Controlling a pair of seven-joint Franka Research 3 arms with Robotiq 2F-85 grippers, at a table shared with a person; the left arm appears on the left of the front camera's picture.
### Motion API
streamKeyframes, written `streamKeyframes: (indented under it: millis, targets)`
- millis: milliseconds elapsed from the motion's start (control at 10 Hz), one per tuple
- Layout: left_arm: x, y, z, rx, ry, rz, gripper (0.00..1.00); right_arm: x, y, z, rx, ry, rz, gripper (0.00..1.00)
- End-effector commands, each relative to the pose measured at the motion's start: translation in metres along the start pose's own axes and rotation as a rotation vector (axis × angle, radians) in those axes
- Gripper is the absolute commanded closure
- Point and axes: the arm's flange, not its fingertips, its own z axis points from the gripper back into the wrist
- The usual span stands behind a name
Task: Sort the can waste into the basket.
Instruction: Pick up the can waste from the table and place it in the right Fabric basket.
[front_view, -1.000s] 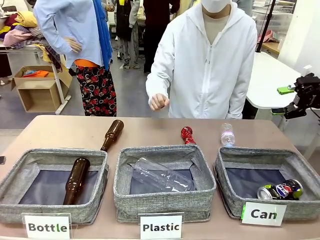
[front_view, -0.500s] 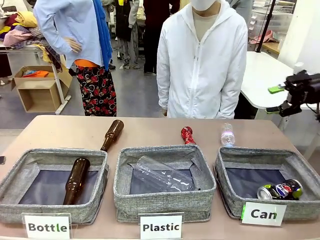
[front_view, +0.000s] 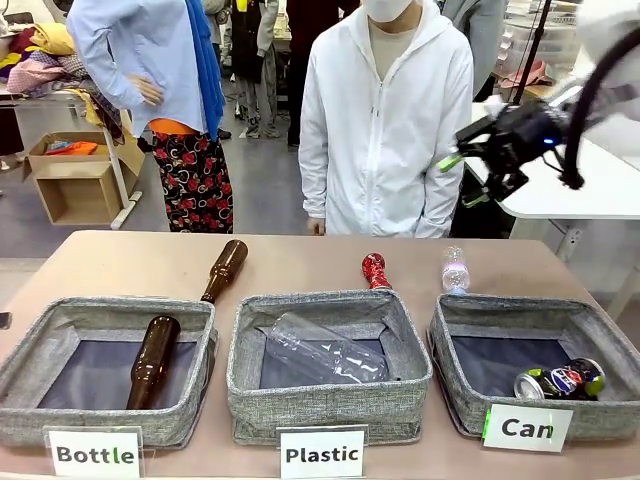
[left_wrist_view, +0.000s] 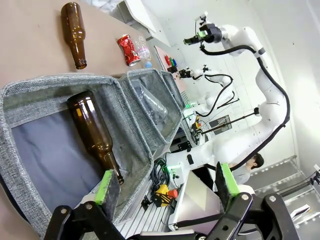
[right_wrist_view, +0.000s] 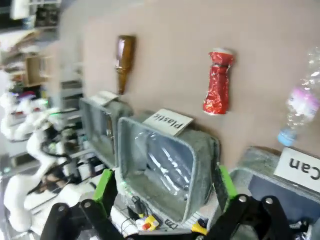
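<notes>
A shiny red crushed can lies on the table behind the middle basket; I also see this red can in the left wrist view, and it is the red can below the right wrist camera. A dark crushed can lies inside the grey "Can" basket at the front right. My right gripper hangs open and empty, high above the table's far right. In its own view the right gripper is open. My left gripper is open, with nothing held, beside the "Bottle" basket.
The "Bottle" basket holds a brown bottle, and another brown bottle lies behind it. The "Plastic" basket holds a clear bottle. A small clear bottle lies behind the "Can" basket. A person stands at the far edge.
My right arm has swung from the far right edge leftward and a little up, still open. The person has lowered a raised fist and straightened up.
</notes>
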Motion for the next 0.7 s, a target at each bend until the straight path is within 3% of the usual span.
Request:
streamKeyframes:
  millis: [0, 300, 600]
  targets:
    - [0.0, -0.003, 0.001, -0.011, -0.011, 0.0, 0.0, 0.024, 0.027, -0.038, -0.259, 0.032, -0.072, 0.0]
    - [0.0, -0.003, 0.001, -0.011, -0.011, 0.0, 0.0, 0.038, 0.049, -0.123, -0.601, 0.041, 0.007, 0.0]
    - [0.0, -0.003, 0.001, -0.011, -0.011, 0.0, 0.0, 0.03, 0.057, -0.152, -0.746, 0.038, 0.144, 0.0]
